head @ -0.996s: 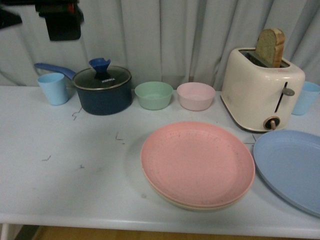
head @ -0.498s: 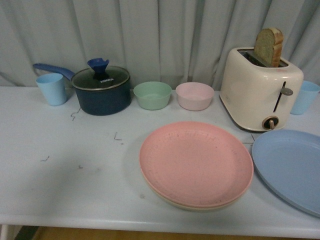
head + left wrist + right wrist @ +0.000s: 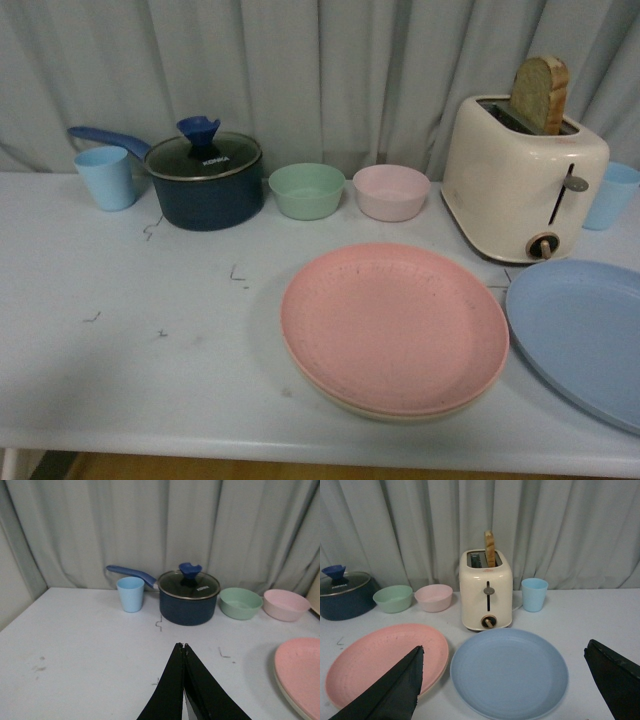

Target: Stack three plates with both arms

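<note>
Left pincer (image 3: 183, 646) withdrawn; speckled pink plate (image 3: 394, 328) lies atop cream plate (image 3: 372, 414).

Pale grey-white tabletop (image 3: 130, 360), kinda scuffed. Back row from 10 to 2 o'clock: light blue plastic cup (image 3: 105, 177), dark blue glass-lidded saucepan (image 3: 205, 190), mint green bowl (image 3: 307, 190), pale pink bowl (image 3: 391, 192), cream toaster (image 3: 520, 180), second light blue cup (image 3: 612, 195). Cream round plastic plate (image 3: 385, 415) at 5, light blue round plastic plate (image 3: 585, 335) at 4.

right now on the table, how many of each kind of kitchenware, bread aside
plates: 3, pink plate, cream plate, blue plate
bowls: 2, green bowl, pink bowl
pot: 1
toaster: 1
cups: 2, cup by pot, cup by toaster
total: 9
</note>
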